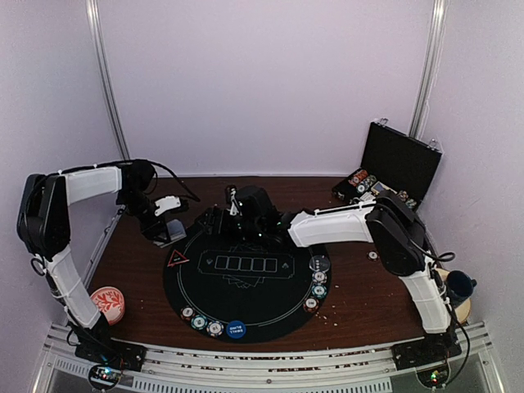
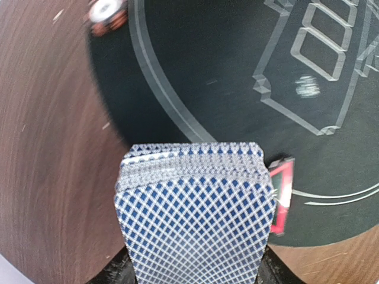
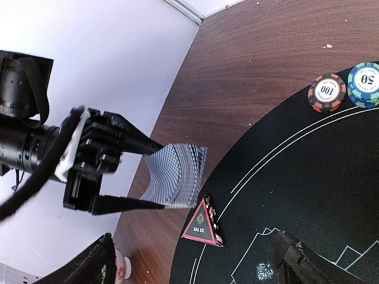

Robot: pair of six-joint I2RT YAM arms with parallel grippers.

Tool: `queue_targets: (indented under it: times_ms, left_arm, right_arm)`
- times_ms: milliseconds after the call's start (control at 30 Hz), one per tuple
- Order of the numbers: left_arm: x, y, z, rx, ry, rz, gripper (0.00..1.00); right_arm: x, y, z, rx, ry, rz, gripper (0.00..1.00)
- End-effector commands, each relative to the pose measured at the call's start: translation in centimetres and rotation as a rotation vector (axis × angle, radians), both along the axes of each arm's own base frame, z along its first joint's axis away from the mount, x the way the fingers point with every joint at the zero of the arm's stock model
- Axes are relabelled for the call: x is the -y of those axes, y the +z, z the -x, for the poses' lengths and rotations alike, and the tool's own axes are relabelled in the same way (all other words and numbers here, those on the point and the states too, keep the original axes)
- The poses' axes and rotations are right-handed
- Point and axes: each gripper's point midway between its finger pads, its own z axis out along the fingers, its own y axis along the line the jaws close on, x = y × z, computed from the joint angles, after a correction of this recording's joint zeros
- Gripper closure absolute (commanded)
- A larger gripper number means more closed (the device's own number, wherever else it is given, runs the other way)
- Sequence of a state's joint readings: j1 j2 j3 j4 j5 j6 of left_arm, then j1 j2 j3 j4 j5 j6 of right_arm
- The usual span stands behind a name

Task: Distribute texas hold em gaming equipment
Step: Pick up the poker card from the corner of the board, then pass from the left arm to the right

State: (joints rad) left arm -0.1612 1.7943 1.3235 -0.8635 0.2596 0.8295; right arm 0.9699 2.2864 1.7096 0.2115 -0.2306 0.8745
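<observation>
- Gripping a deck of blue diamond-backed playing cards (image 2: 195, 213), the left pincer (image 3: 155, 176) has a finger pressed on each side of the stack, which bows slightly between them.
- The deck is held at the left rim of the round black poker mat (image 1: 246, 299), over the brown table (image 1: 131, 270). In the right wrist view it looks clear of the surface.
- Just beside the deck, on the mat's edge, lies the red triangle marker (image 3: 200, 225), lettered "ALL IN".
- The right pincer (image 3: 195, 242) hangs over the far part of the mat, its jaws wide apart with nothing between them.
- Three striped poker chips (image 1: 199, 322) lie in a curved row along the mat's near edge, with a blue button disc (image 1: 236, 329) next to them.
- A second row of chips (image 1: 318, 283) follows the mat's right edge.
- An open black case (image 1: 401, 160) at the far right corner of the table holds further chips.
- A red-and-white dish (image 1: 108, 303) sits at the near left, and a dark blue cup (image 1: 460, 285) at the near right.
</observation>
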Motion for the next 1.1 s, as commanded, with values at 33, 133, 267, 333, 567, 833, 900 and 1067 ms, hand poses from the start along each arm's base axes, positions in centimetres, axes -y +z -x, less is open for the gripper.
queue_targets:
  times_ms: [33, 133, 267, 333, 567, 833, 900, 1067]
  left_arm:
    - [2.2, 1.6, 1.8, 0.048, -0.088, 0.009, 1.0]
    - [2.8, 2.0, 2.6, 0.04, -0.108, 0.012, 1.0]
    - [3.5, 2.1, 3.8, 0.041, -0.139, -0.001, 1.0]
    - [3.9, 2.1, 4.4, 0.037, -0.154, -0.005, 1.0]
    - [4.7, 1.7, 5.5, 0.019, -0.185, -0.022, 1.0]
    - [5.8, 1.3, 6.5, 0.009, -0.216, -0.035, 1.0]
    - [6.0, 1.3, 6.6, 0.009, -0.22, -0.036, 1.0]
    - [6.3, 1.3, 6.7, 0.011, -0.227, -0.037, 1.0]
  right_arm:
    - [-1.4, -0.4, 0.3, -0.076, 0.053, -0.163, 0.08]
    - [-1.7, -1.3, 0.4, -0.105, 0.062, -0.189, 0.1]
    - [-2.0, -2.4, 0.6, -0.14, 0.082, -0.229, 0.12]
    - [-2.2, -2.9, 0.7, -0.152, 0.092, -0.241, 0.14]
    - [-3.1, -3.2, 1.3, -0.175, 0.145, -0.273, 0.16]
    - [-3.8, -3.6, 1.9, -0.188, 0.185, -0.273, 0.18]
    - [-4.3, -3.9, 2.3, -0.196, 0.207, -0.27, 0.19]
    - [-5.2, -4.5, 2.8, -0.203, 0.234, -0.254, 0.21]
